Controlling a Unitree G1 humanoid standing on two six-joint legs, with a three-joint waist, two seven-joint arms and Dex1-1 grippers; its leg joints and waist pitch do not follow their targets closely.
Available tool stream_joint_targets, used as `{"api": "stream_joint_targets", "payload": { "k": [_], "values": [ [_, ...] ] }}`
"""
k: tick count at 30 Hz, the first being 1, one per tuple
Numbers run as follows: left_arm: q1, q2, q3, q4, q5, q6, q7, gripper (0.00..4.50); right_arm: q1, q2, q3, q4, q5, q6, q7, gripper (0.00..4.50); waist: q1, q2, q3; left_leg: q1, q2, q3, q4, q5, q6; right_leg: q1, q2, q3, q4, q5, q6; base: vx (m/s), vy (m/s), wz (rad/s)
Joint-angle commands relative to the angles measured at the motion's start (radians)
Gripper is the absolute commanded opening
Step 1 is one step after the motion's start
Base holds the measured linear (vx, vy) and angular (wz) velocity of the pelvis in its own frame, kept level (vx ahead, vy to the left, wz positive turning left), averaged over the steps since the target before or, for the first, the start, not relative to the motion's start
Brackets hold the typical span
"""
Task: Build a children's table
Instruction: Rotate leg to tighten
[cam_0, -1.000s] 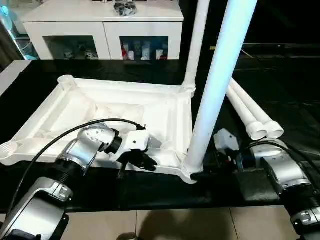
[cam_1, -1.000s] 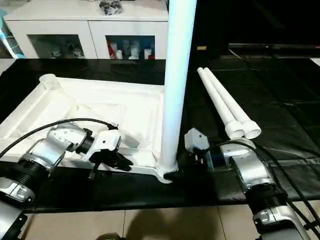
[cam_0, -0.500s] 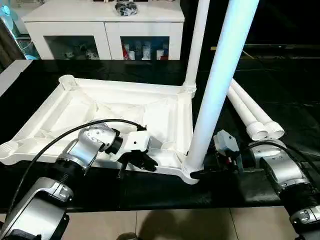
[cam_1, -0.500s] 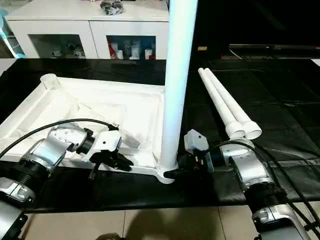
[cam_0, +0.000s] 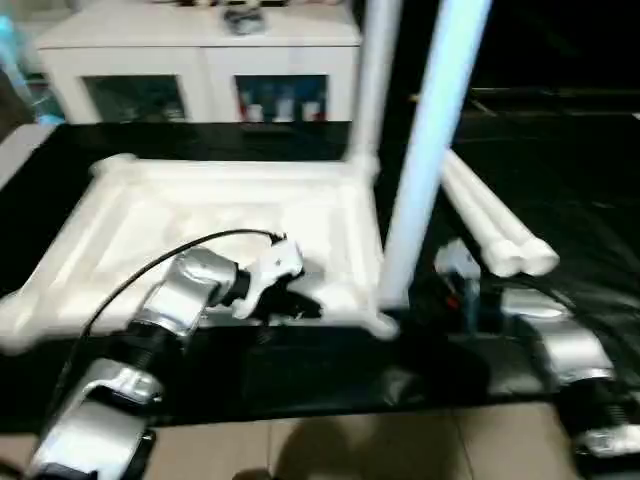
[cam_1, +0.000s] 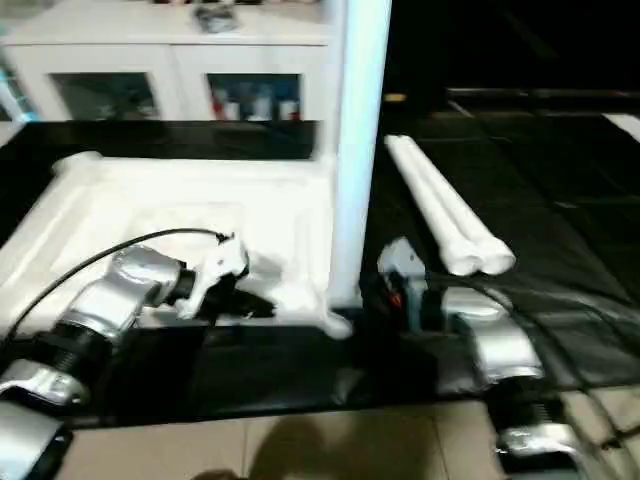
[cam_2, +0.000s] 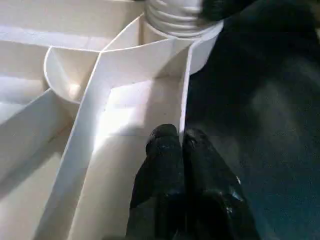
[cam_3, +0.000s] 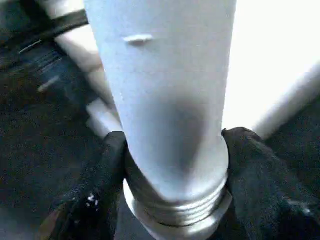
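Black matting covers the surface (cam_0: 600, 180), with a white cabinet (cam_0: 200, 60) behind its far edge. On it, toward the left, lies the tabletop (cam_0: 200, 215) upside down, ribs and corner sockets facing up.

Two legs stand upright in the sockets along the tabletop's right side: the far leg (cam_0: 372, 80) at the far right corner and the near leg (cam_0: 425, 170) at the near right corner. Two loose legs (cam_0: 495, 215) lie side by side on the matting to the right of the tabletop, touching each other. So the build looks about half done, with the two left corner sockets (cam_0: 115, 165) yet to be filled.

At the tabletop's near edge the left claw (cam_2: 176, 140) is pressed together, its tips pinching the outer wall just beside the near right socket. The right claw (cam_3: 172, 170) is closed around the threaded base of the near leg, a finger (cam_3: 107, 165) on either side, gripping it.

Both standing legs are cut off by the top of the head views, and how deeply the near one is seated cannot be made out.
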Motion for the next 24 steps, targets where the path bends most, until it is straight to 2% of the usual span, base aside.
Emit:
{"api": "stream_joint_targets", "payload": {
  "k": [1,3,4,5,7,9,11,13,14,15,16,17,18,19,20,22,24],
  "values": [
    [-0.073,-0.090,0.064,-0.032,-0.058,0.058,0.155,0.00,-0.057,0.126,0.055,0.042,0.014,0.043,-0.092,2.65,-0.008,-0.001,-0.067,0.011,0.058,-0.032,-0.079,-0.296,0.009,0.051,-0.086,0.058,-0.088,-0.438,-0.119,0.000,0.000,0.00],
    [-0.089,-0.120,0.085,-0.031,-0.051,0.095,0.229,0.00,-0.100,0.168,0.051,0.092,-0.009,0.052,-0.184,2.65,-0.015,-0.003,-0.069,0.013,0.053,-0.030,-0.075,-0.290,0.018,0.053,-0.086,0.057,-0.090,-0.416,-0.129,0.000,0.000,0.00],
    [-0.091,-0.124,0.089,-0.032,-0.049,0.102,0.240,0.00,-0.106,0.175,0.050,0.097,-0.014,0.055,-0.198,2.65,-0.021,-0.003,-0.070,0.009,0.052,-0.029,-0.075,-0.269,0.021,0.053,-0.084,0.059,-0.083,-0.386,-0.142,0.000,0.000,0.00],
    [-0.107,-0.155,0.112,-0.029,-0.038,0.124,0.318,0.00,-0.158,0.213,0.025,0.161,-0.021,0.095,-0.310,2.65,-0.024,-0.007,-0.073,0.007,0.051,-0.026,-0.072,-0.234,0.030,0.056,-0.084,0.061,-0.079,-0.350,-0.151,0.000,0.000,0.00],
    [-0.112,-0.166,0.119,-0.031,-0.039,0.133,0.336,0.00,-0.173,0.225,0.013,0.184,-0.014,0.104,-0.336,2.65,-0.024,-0.006,-0.076,0.005,0.050,-0.025,-0.069,-0.190,0.045,0.057,-0.083,0.061,-0.073,-0.295,-0.170,0.000,0.000,0.00],
    [-0.115,-0.180,0.114,-0.050,-0.019,0.140,0.369,0.00,-0.184,0.246,-0.006,0.194,-0.009,0.079,-0.344,3.21,-0.018,-0.008,-0.080,0.003,0.051,-0.021,-0.066,-0.143,0.069,0.058,-0.082,0.064,-0.062,-0.219,-0.186,0.000,0.000,0.00],
    [-0.112,-0.183,0.106,-0.067,-0.011,0.150,0.374,0.00,-0.182,0.261,-0.021,0.191,-0.012,0.073,-0.360,3.44,-0.014,-0.005,-0.087,-0.001,0.056,-0.023,-0.062,-0.064,0.106,0.061,-0.081,0.066,-0.041,-0.088,-0.215,0.000,0.000,0.00],
    [-0.099,-0.178,0.091,-0.094,-0.005,0.157,0.358,0.00,-0.172,0.265,-0.025,0.179,-0.016,0.070,-0.367,3.53,-0.014,-0.004,-0.087,0.001,0.057,-0.022,-0.060,-0.048,0.127,0.059,-0.081,0.065,-0.037,-0.045,-0.232,0.000,0.000,0.00],
    [-0.095,-0.175,0.087,-0.100,-0.004,0.158,0.352,0.00,-0.168,0.264,-0.025,0.176,-0.017,0.070,-0.368,3.73,-0.014,-0.001,-0.086,0.002,0.057,-0.021,-0.059,-0.051,0.133,0.060,-0.081,0.065,-0.038,-0.044,-0.236,0.000,0.000,0.00],
    [-0.078,-0.159,0.072,-0.126,-0.001,0.156,0.332,0.00,-0.153,0.257,-0.024,0.165,-0.019,0.063,-0.370,3.73,-0.013,-0.002,-0.084,0.002,0.057,-0.021,-0.060,-0.058,0.134,0.059,-0.081,0.065,-0.040,-0.052,-0.236,0.000,0.000,0.00],
    [-0.069,-0.149,0.065,-0.137,0.001,0.154,0.324,0.00,-0.147,0.254,-0.027,0.160,-0.020,0.058,-0.377,3.80,-0.014,0.004,-0.083,0.002,0.060,-0.022,-0.062,-0.077,0.127,0.060,-0.082,0.065,-0.042,-0.070,-0.231,0.000,0.000,0.00],
    [-0.068,-0.147,0.063,-0.138,0.002,0.153,0.323,0.00,-0.145,0.253,-0.028,0.158,-0.020,0.055,-0.376,3.91,-0.015,0.003,-0.082,0.004,0.059,-0.022,-0.064,-0.099,0.117,0.061,-0.082,0.064,-0.045,-0.091,-0.227,0.000,0.000,0.00],
    [-0.064,-0.140,0.059,-0.139,0.004,0.150,0.319,0.00,-0.136,0.249,-0.028,0.145,-0.016,0.043,-0.364,4.04,-0.015,0.009,-0.082,0.004,0.059,-0.023,-0.064,-0.108,0.110,0.061,-0.082,0.064,-0.046,-0.101,-0.224,0.000,0.000,0.00],
    [-0.061,-0.134,0.056,-0.140,0.007,0.146,0.318,0.00,-0.129,0.244,-0.026,0.133,-0.016,0.033,-0.362,4.04,-0.016,0.005,-0.080,0.006,0.060,-0.022,-0.066,-0.129,0.097,0.060,-0.082,0.065,-0.050,-0.119,-0.219,0.000,0.000,0.00],
    [-0.059,-0.130,0.055,-0.139,0.008,0.143,0.318,0.00,-0.122,0.238,-0.024,0.125,-0.020,0.026,-0.365,4.24,-0.017,0.007,-0.078,0.005,0.059,-0.022,-0.068,-0.145,0.086,0.061,-0.081,0.065,-0.053,-0.136,-0.214,0.000,0.000,0.00],
    [-0.057,-0.117,0.058,-0.127,0.012,0.132,0.319,0.00,-0.092,0.210,-0.022,0.087,-0.029,0.015,-0.355,4.35,-0.016,0.006,-0.078,0.007,0.058,-0.022,-0.069,-0.157,0.075,0.061,-0.080,0.065,-0.056,-0.152,-0.202,0.000,0.000,0.00],
    [-0.060,-0.101,0.050,-0.103,0.033,0.100,0.328,0.00,-0.048,0.180,-0.044,0.019,-0.011,0.024,-0.331,4.48,-0.014,0.005,-0.078,0.005,0.060,-0.024,-0.070,-0.156,0.077,0.063,-0.080,0.066,-0.055,-0.145,-0.196,0.000,0.000,0.00]
  ]
}}
